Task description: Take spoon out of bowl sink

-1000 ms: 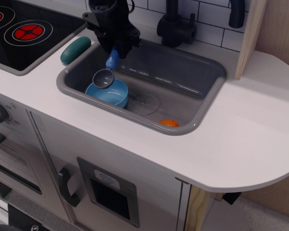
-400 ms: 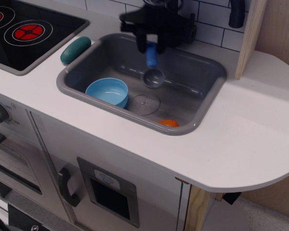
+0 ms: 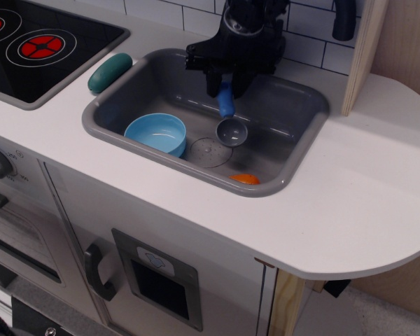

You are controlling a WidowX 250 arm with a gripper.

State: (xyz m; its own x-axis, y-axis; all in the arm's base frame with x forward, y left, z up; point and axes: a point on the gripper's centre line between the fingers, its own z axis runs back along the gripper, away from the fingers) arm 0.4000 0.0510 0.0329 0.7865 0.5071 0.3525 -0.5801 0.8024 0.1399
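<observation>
My black gripper (image 3: 227, 84) is shut on the spoon's blue handle (image 3: 226, 102) and holds it over the middle-right of the grey sink (image 3: 302, 150). The spoon's round grey cup (image 3: 232, 131) hangs down, low over the sink floor; I cannot tell whether it touches. The light-blue bowl (image 3: 155, 134) sits empty at the sink's left front, well to the left of the spoon. The round drain mark (image 3: 207, 151) lies between the bowl and the cup.
An orange piece (image 3: 245, 179) lies at the sink's front right corner. A green oblong (image 3: 110, 72) rests on the white counter (image 3: 364, 182) left of the sink. A black faucet (image 3: 266, 38) stands behind the gripper. The stove (image 3: 35, 45) is at the far left.
The gripper carried the spoon out of the bowl and rightward across the sink, then lowered it a little. The bowl stays in place, now empty.
</observation>
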